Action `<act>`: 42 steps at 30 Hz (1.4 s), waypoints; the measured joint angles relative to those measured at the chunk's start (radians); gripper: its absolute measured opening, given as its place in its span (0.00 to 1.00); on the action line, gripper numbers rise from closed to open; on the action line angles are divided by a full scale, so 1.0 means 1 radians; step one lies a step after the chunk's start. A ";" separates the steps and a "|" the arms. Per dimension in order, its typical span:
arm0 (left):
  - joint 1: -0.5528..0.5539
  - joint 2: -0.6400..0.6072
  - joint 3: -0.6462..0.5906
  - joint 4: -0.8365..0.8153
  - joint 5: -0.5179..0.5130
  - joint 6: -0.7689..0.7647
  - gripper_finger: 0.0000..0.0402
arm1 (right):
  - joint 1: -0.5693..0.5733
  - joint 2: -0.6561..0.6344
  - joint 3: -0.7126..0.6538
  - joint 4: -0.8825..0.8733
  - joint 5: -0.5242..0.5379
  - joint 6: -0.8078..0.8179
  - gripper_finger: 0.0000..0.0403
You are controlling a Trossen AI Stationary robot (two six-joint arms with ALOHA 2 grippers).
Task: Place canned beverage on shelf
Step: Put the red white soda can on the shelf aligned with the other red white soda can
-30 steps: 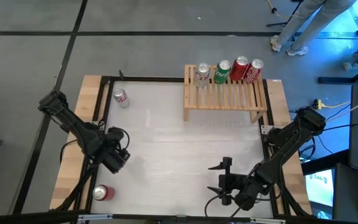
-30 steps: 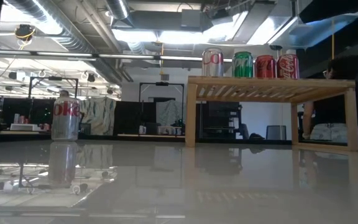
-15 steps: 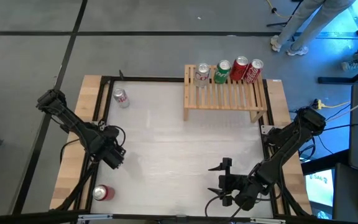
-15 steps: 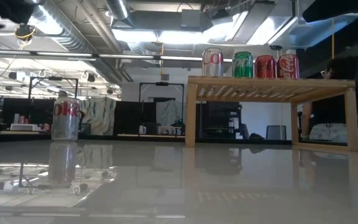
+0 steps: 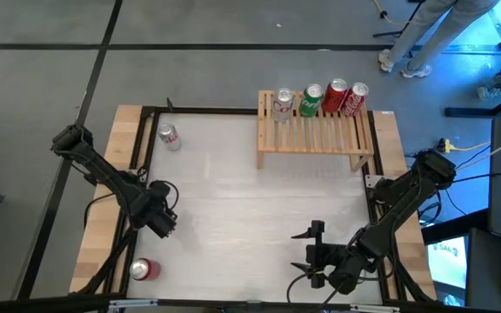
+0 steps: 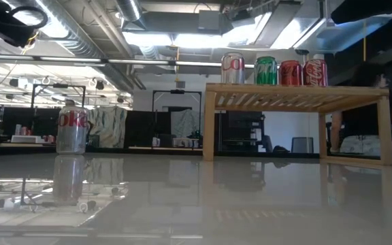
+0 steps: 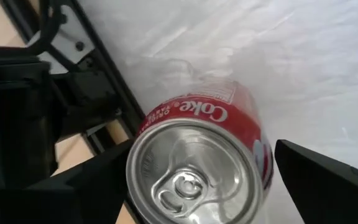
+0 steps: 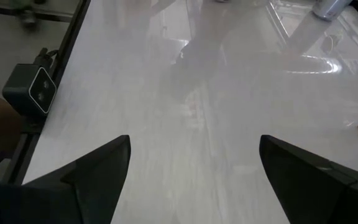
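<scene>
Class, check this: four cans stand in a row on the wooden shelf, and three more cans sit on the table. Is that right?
Not quite. Four cans stand on the shelf, but only two sit on the table: a silver can and a red can. The high view shows this.

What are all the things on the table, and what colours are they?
Shelf: one, light wood, far right part of the table.
Cans on the shelf: four along its back edge: silver can, green can, two red cans.
Silver Diet Coke can: one, upright, far left corner of the table.
Red Coke can: one, near left corner.
Table: one, white top, black frame.
Person: one, on the floor beyond the table.
Left gripper: dark, open, above the red Coke can.
Right gripper: dark, open, near edge, waiting.
</scene>
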 joint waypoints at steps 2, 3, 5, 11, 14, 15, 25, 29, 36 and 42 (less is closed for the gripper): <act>0.000 0.000 0.000 0.027 -0.005 0.018 0.87 | -0.002 0.001 0.000 -0.005 0.000 -0.003 0.87; 0.000 0.000 0.000 0.041 -0.006 0.027 0.84 | -0.006 0.002 0.000 -0.009 0.000 -0.004 0.87; 0.003 -0.002 0.001 0.069 -0.011 0.060 0.78 | -0.015 0.002 0.000 -0.005 0.000 -0.003 0.87; 0.020 0.009 0.034 0.194 -0.066 0.133 0.69 | -0.049 0.002 0.004 0.005 -0.097 -0.032 0.87; 0.034 0.029 0.096 0.253 -0.123 0.207 0.69 | -0.053 0.002 0.016 -0.026 -0.138 -0.027 0.87; 0.040 0.041 0.120 0.270 -0.140 0.238 0.69 | -0.051 0.002 0.023 -0.039 -0.154 -0.024 0.87; 0.173 0.340 0.432 0.373 -0.165 0.664 0.69 | 0.046 -0.004 0.092 -0.129 -0.281 0.080 0.87; 0.247 0.473 0.600 0.377 -0.121 0.810 0.69 | 0.096 -0.004 0.093 -0.197 -0.289 0.193 0.87; 0.337 0.682 0.877 0.370 -0.042 1.023 0.71 | 0.172 -0.004 0.093 -0.347 -0.241 0.409 0.87; 0.366 0.805 1.000 0.364 -0.024 1.091 0.72 | 0.186 -0.004 0.093 -0.356 -0.234 0.452 0.87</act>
